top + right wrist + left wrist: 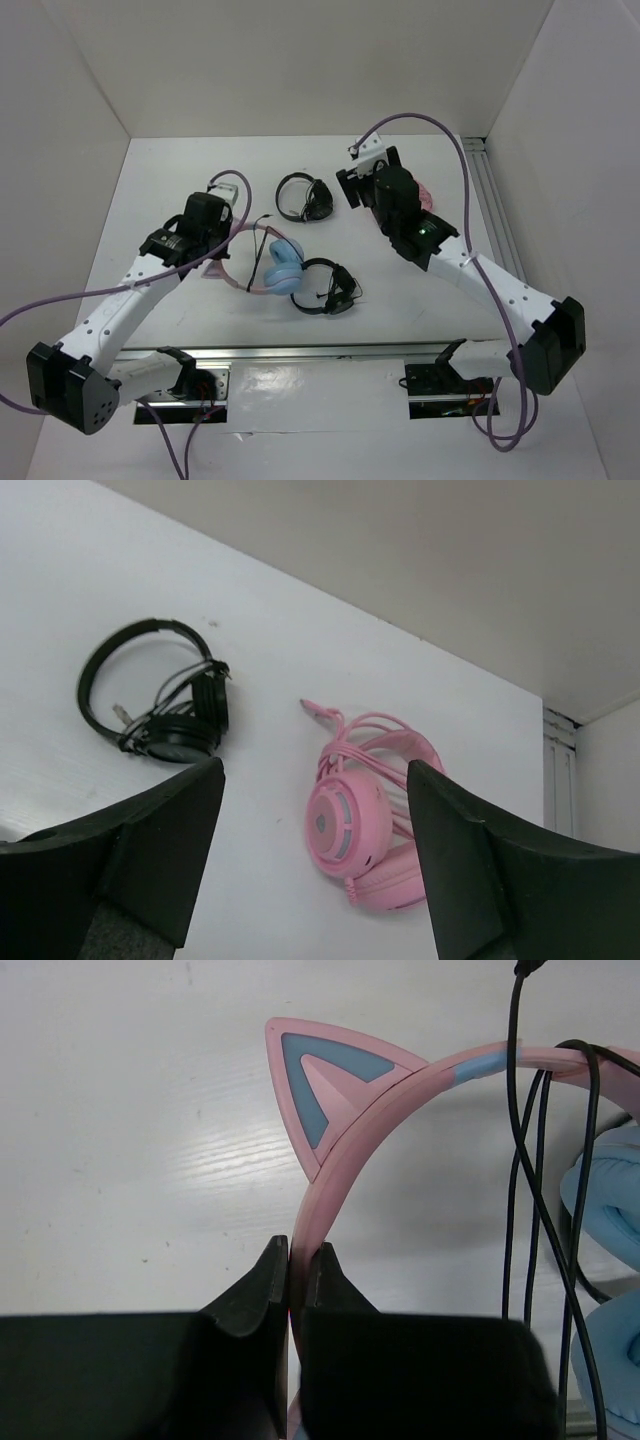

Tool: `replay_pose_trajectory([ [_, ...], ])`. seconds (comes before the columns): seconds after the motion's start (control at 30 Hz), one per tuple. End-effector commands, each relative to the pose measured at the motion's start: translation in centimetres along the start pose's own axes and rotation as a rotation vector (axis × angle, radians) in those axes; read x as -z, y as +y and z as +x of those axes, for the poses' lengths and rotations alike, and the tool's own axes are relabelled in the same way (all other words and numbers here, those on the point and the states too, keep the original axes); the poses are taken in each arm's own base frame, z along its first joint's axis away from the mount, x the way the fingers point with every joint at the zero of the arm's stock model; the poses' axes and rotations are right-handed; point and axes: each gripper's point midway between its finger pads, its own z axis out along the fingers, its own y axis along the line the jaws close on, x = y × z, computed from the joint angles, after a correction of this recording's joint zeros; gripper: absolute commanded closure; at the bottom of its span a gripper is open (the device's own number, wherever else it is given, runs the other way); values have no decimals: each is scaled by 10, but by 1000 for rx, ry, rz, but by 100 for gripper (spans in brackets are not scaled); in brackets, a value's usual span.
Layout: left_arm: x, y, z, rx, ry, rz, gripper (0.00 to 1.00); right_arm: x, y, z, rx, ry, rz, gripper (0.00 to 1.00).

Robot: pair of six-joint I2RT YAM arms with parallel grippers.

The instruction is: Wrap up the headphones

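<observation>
Headphones: the headphones [283, 270] are held up off the white table [160, 200] by the left gripper, light blue ear cups [285, 268] toward the right, pink headband [350, 1150] arching left.
Left gripper: the left gripper [297, 1255] is clamped on the headband just below a cat ear [320, 1085].
Cable: the thin dark cable [530, 1160] hangs in loops over the headband beside the cups.
Right gripper: the right gripper [315, 770] has its jaws wide apart, holds nothing, and hangs above the far right of the table.
Close neighbour: the nearer black headphones [330, 287] sit just right of the blue cups.
Farther back: the farther black headphones [305, 197] lie between the arms.
Partly hidden: the all-pink headphones [365, 825], cord bundled around them, lie under the right arm.
</observation>
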Motion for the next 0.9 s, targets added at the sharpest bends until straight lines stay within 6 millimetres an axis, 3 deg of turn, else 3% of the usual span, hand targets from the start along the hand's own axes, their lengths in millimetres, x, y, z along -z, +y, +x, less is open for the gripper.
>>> replay_pose_trajectory([
  [0.0, -2, 20, -39, 136, -148, -83, 100, 33, -3, -43, -93, -92, -30, 19],
  [0.17, -33, 44, 2, 227, 1, -192, 100, 54, 13, -59, -109, -138, -85, 13],
  [0.3, -44, 82, 29, 312, 75, -366, 100, 73, 31, -73, -115, -182, -149, 6],
  [0.33, -46, 86, 27, 340, 76, -365, 100, 74, 34, -74, -113, -184, -159, 6],
  [0.37, -45, 93, 31, 365, 92, -370, 100, 79, 34, -77, -119, -194, -157, 0],
  [0.6, -48, 116, 51, 470, 110, -453, 100, 89, 41, -89, -117, -199, -169, 0],
  [0.8, -66, 113, 76, 480, 243, -468, 94, 102, 43, -98, -122, -225, -175, 0],
  [0.87, -64, 119, 83, 487, 276, -520, 100, 106, 43, -98, -112, -225, -174, 0],
])
